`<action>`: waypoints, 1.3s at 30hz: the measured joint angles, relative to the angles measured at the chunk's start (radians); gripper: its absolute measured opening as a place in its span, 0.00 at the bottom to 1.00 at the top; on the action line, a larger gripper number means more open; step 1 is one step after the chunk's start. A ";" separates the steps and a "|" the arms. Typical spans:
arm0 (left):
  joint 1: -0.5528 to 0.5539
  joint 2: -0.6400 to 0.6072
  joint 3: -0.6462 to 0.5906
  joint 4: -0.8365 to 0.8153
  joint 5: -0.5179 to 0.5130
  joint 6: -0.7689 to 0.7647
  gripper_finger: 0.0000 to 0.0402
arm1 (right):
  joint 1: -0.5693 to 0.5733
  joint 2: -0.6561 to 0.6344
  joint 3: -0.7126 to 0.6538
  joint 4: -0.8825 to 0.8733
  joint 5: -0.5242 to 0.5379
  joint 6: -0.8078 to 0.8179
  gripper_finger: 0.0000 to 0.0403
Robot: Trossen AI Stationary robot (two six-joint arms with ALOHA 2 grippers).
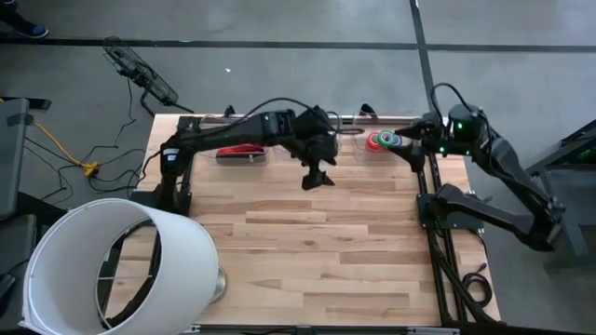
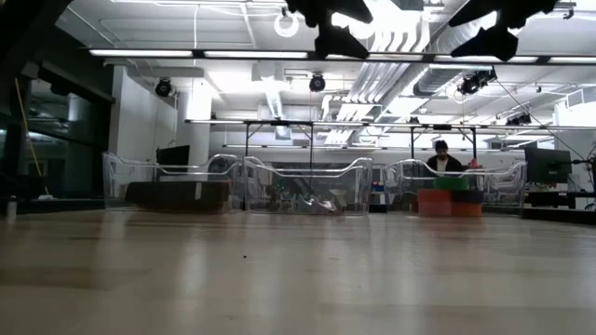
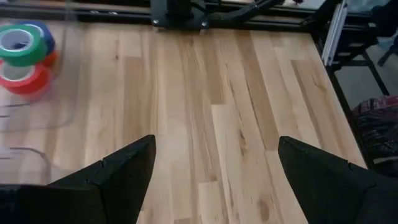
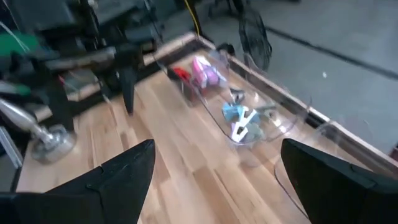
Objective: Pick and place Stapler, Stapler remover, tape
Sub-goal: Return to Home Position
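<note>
Overhead, the left gripper (image 1: pixel 317 175) hangs above bare boards just in front of the row of bins, its fingers (image 3: pixel 118 177) spread wide with nothing between them. The right gripper (image 1: pixel 406 146) is likewise released and empty, held at the table's far right beside the right transparent bin (image 1: pixel 365 152). In that bin lies the tape (image 3: pixel 23 59), with green, purple and red-orange rolls piled together. The middle transparent bin (image 4: pixel 273 127) holds light-blue staple removers (image 4: pixel 241 118). The left transparent bin (image 1: pixel 223 158) holds a red stapler (image 1: pixel 244 151). A large white drum-shaped shade (image 1: pixel 121 265) hides the table's near left corner from above. Cables (image 1: pixel 65 154) trail on the floor, and a person (image 2: pixel 440 160) sits far behind the bins.
</note>
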 joint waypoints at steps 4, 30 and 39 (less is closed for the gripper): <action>-0.042 0.000 -0.060 0.094 0.001 -0.048 0.83 | 0.005 -0.107 -0.149 0.142 -0.007 0.065 0.84; -0.202 0.000 -0.123 0.511 -0.241 -0.345 0.83 | 0.076 -0.357 -0.807 0.912 -0.278 0.413 0.84; -0.230 -0.101 -0.123 0.412 -0.424 -0.323 0.83 | 0.319 -0.494 -0.897 0.995 -0.118 0.467 0.84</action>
